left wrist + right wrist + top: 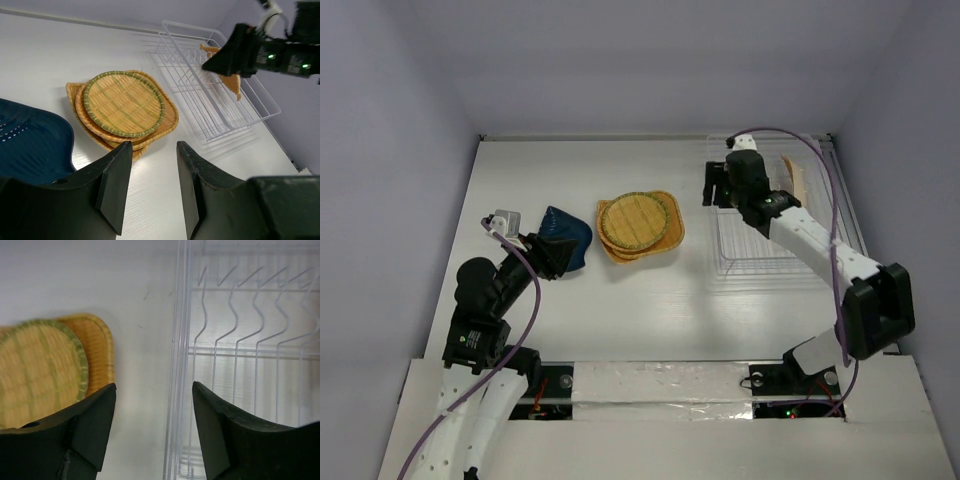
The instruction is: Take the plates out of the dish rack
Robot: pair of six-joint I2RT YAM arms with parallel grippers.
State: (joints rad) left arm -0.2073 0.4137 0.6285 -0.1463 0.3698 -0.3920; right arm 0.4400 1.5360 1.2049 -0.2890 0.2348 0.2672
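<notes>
White tabletop (670,310) carries a stack of orange-tan woven plates (640,226) at its centre, a dark blue dish (568,236) at the stack's nine o'clock and a white wire dish rack (750,256) at three o'clock. One tan plate (798,178) stands on edge in the rack's one o'clock corner. Left gripper (154,150), partly open, holds nothing beside the blue dish; right gripper (152,387), spread wide and empty, hangs over the rack's nine o'clock rim.

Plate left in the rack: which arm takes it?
Right: right gripper is open at the dish rack, near the tan plate; left gripper sits far off by the blue plate.
</notes>
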